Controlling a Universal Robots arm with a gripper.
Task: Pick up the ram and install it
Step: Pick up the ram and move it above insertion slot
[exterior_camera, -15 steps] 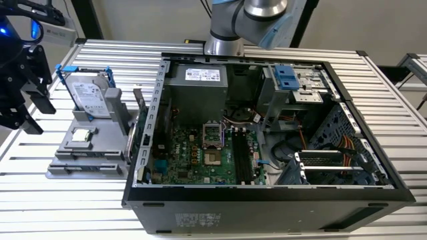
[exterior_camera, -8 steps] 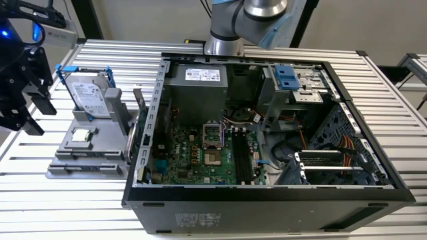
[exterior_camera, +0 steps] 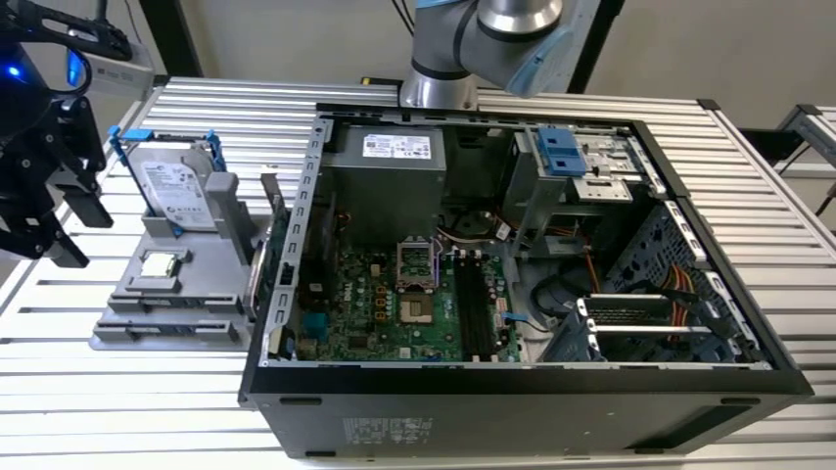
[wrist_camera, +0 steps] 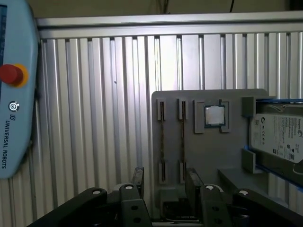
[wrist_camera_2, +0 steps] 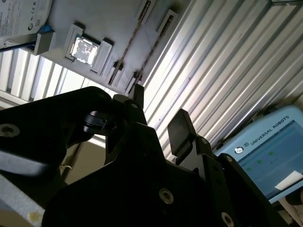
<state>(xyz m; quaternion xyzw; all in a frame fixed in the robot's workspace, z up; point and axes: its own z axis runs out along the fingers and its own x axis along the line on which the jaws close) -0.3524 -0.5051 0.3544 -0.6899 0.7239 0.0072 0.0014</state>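
Observation:
My black gripper (exterior_camera: 69, 227) hangs open at the exterior view's left, above the slatted table and just off the grey holder tray (exterior_camera: 137, 299). Nothing sits between its fingers (wrist_camera: 138, 178). In the first wrist view the gripper (wrist_camera: 164, 183) lines up with the tray's two long slots, each holding a thin board seen edge-on, the ram (wrist_camera: 162, 139). The same ram slots (wrist_camera_2: 129, 47) appear beyond the gripper (wrist_camera_2: 158, 111) in the second wrist view. The long black motherboard slots (exterior_camera: 476, 308) lie inside the open computer case (exterior_camera: 523, 392).
The tray also carries a hard drive (exterior_camera: 172, 186) in a blue frame and a square processor chip (exterior_camera: 159, 262). A light-blue teach pendant (wrist_camera: 14, 94) with a red button lies on the table close to the gripper. The arm's base (exterior_camera: 438, 83) stands behind the case.

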